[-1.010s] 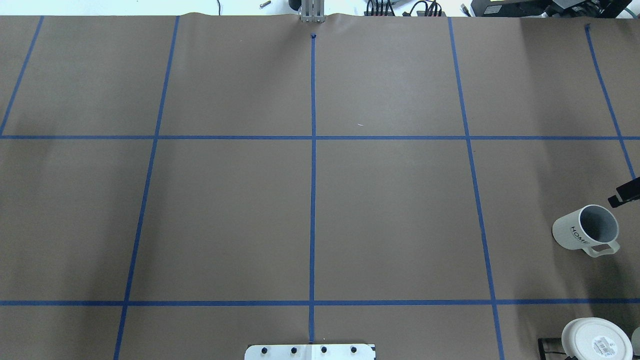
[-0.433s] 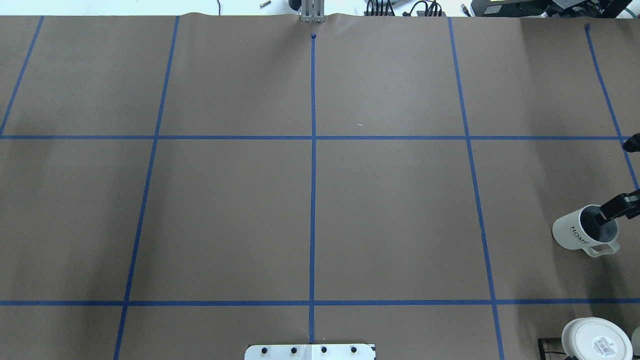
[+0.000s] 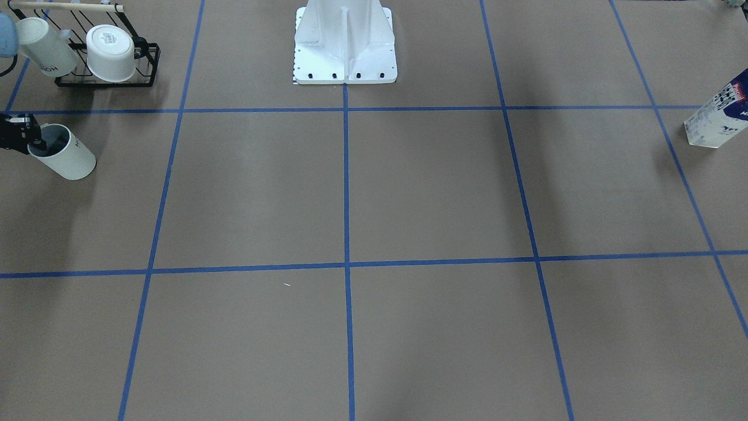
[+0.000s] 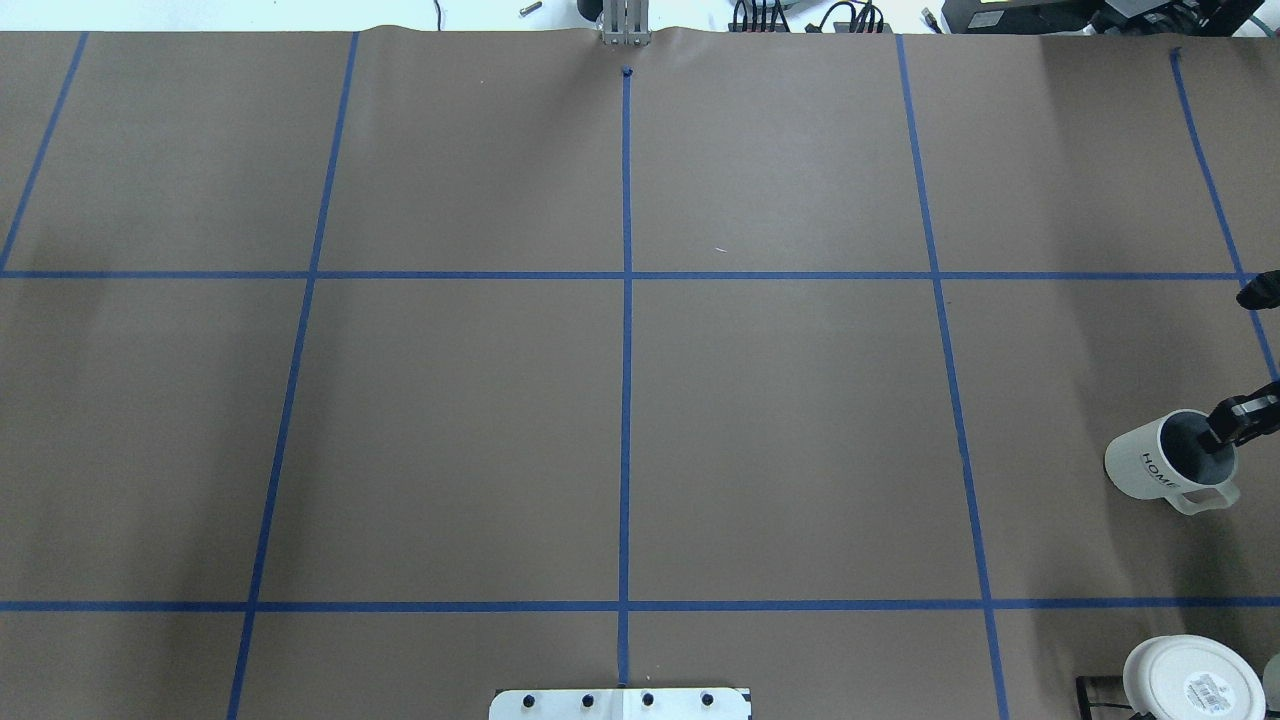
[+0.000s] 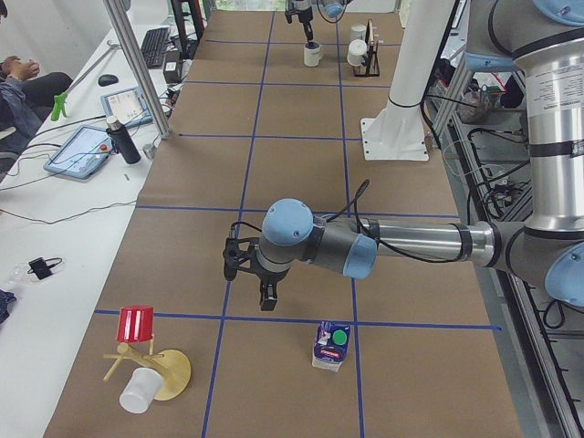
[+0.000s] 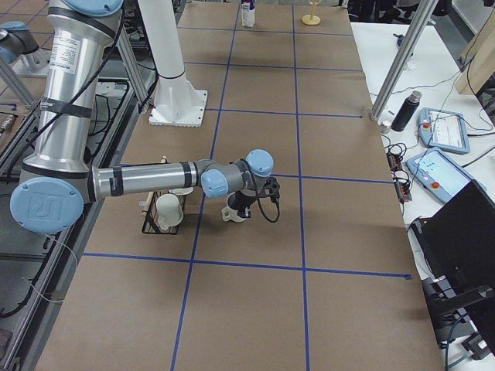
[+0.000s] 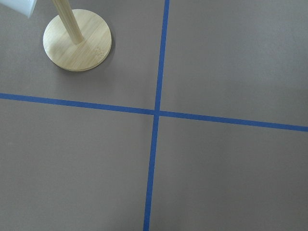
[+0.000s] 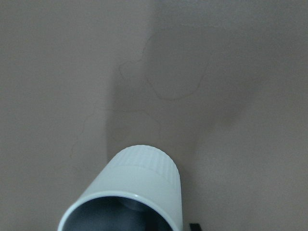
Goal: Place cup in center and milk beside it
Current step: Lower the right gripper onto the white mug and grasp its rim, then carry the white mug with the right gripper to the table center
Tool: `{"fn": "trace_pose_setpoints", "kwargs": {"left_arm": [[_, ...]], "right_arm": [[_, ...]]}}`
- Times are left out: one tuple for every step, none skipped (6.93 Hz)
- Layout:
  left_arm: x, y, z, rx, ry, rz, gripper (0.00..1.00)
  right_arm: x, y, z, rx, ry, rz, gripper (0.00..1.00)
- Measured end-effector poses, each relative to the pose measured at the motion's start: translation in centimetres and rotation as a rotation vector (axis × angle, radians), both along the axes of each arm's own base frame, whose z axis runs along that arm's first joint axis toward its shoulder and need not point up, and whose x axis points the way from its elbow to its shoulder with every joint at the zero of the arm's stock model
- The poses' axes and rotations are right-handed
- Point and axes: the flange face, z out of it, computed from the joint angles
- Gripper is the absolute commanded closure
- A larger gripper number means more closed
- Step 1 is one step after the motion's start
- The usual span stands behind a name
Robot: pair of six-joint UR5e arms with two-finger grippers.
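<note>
The cup (image 4: 1160,465) is a white mug with a dark grey inside. It stands at the table's right edge, and it also shows in the front view (image 3: 67,159) and close below the right wrist camera (image 8: 137,185). My right gripper (image 4: 1243,418) comes in from the frame edge, partly open and closing. One finger dips into the cup's mouth at the rim, and the other is just outside it. The milk (image 5: 330,345) stands upright at the far left end (image 3: 717,114). My left gripper (image 5: 251,278) hovers above the table near it; it is open.
A black rack (image 3: 146,64) holds two other white mugs near the cup; one shows its stamped bottom (image 4: 1190,680). A wooden mug tree (image 5: 155,370) with a red and a white cup stands near the milk, and its base shows in the left wrist view (image 7: 77,41). The robot's base (image 3: 345,41) is at mid-table.
My right gripper has come in from the right edge and one finger now sits inside the cup's mouth. The cup has not moved.
</note>
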Motion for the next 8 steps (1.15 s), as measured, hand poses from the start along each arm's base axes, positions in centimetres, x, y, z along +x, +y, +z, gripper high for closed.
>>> {"fn": "trace_pose_setpoints", "kwargs": {"left_arm": [[0.0,0.0,0.0,0.001,0.0,0.0,0.02],[0.0,0.0,0.0,0.001,0.0,0.0,0.02],[0.0,0.0,-0.1,0.001,0.002,0.0,0.02],[0.0,0.0,-0.1,0.001,0.002,0.0,0.02],[0.0,0.0,-0.1,0.004,0.002,0.0,0.02],[0.0,-0.1,-0.1,0.016,0.001,0.0,0.02],[0.1,-0.1,0.0,0.033,0.001,-0.002,0.02],[0.1,-0.2,0.0,0.045,0.0,-0.003,0.02]], "right_arm": [[0.3,-0.1,-0.2,0.001,-0.005,0.008,1.0],[0.8,-0.4,-1.8,0.015,-0.025,0.026,1.0],[0.8,-1.0,-5.1,0.024,-0.051,0.067,1.0],[-1.0,-2.2,-9.8,0.003,-0.081,0.13,1.0],[-5.5,-4.0,-15.1,-0.035,-0.107,0.174,1.0],[-12.6,-5.9,-20.9,-0.067,-0.121,0.215,1.0],[-20.5,-7.7,-27.0,-0.087,-0.123,0.275,1.0],[-27.7,-9.8,-33.4,-0.109,-0.107,0.342,1.0]]}}
